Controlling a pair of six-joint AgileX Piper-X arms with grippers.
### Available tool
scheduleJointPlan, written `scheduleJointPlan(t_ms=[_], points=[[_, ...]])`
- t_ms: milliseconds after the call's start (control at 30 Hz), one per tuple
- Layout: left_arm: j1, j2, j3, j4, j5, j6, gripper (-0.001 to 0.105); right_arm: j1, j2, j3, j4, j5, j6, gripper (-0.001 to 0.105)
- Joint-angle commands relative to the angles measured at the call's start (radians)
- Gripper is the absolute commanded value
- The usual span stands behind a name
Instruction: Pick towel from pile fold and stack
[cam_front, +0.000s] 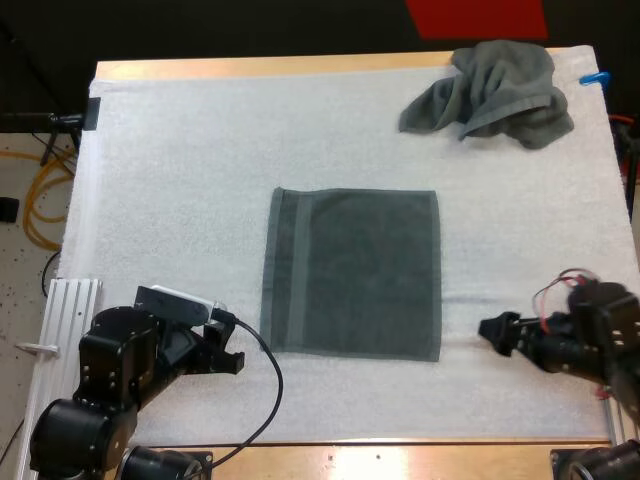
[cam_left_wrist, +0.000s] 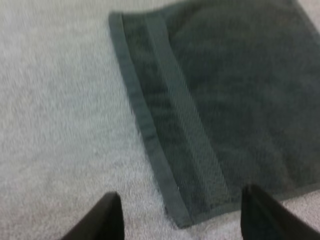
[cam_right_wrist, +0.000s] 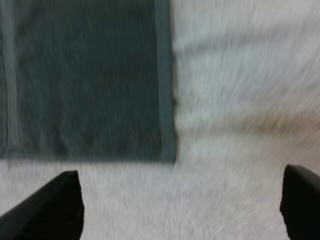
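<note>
A dark grey-green towel (cam_front: 352, 272) lies flat and squared in the middle of the white mat (cam_front: 180, 180). A crumpled towel (cam_front: 495, 92) sits at the mat's far right corner. My left gripper (cam_front: 225, 350) hovers just off the flat towel's near left corner (cam_left_wrist: 182, 217), fingers (cam_left_wrist: 102, 220) apart, nothing between them. My right gripper (cam_front: 492, 330) stands to the right of the towel's near right corner (cam_right_wrist: 167, 150), fingers (cam_right_wrist: 55, 205) wide apart over bare mat.
The mat's near edge and the wooden table rim (cam_front: 400, 458) run just below both grippers. A silver rail (cam_front: 68, 310) lies at the left beside the left arm's base. Bare mat stretches left and right of the flat towel.
</note>
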Motion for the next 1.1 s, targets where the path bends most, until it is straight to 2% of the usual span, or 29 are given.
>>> scheduleJointPlan(t_ms=[0, 167, 367, 667, 900, 1000, 1067], points=[[0.000, -0.006, 0.002, -0.007, 0.008, -0.012, 0.051, 0.001, 0.018, 0.042, -0.060, -0.057, 0.033, 0.078], [0.000, -0.006, 0.006, -0.022, 0.008, -0.012, 0.051, 0.001, 0.146, 0.150, -0.277, -0.193, 0.116, 0.078], [0.000, -0.006, 0.006, -0.074, 0.008, -0.019, 0.051, 0.001, 0.349, 0.162, -0.429, -0.271, 0.145, 0.078], [0.000, -0.006, 0.006, -0.077, 0.008, -0.024, 0.051, 0.001, 0.572, 0.162, -0.590, -0.439, 0.150, 0.078], [0.000, -0.006, 0.006, -0.077, 0.008, -0.024, 0.051, 0.028, 0.674, 0.158, -0.657, -0.508, 0.153, 0.078], [0.000, -0.006, 0.006, -0.077, 0.008, -0.024, 0.051, 0.075, 0.718, 0.150, -0.690, -0.502, 0.160, 0.078], [0.000, -0.006, 0.006, -0.077, 0.008, -0.024, 0.051, 0.109, 0.739, 0.142, -0.710, -0.462, 0.176, 0.078]])
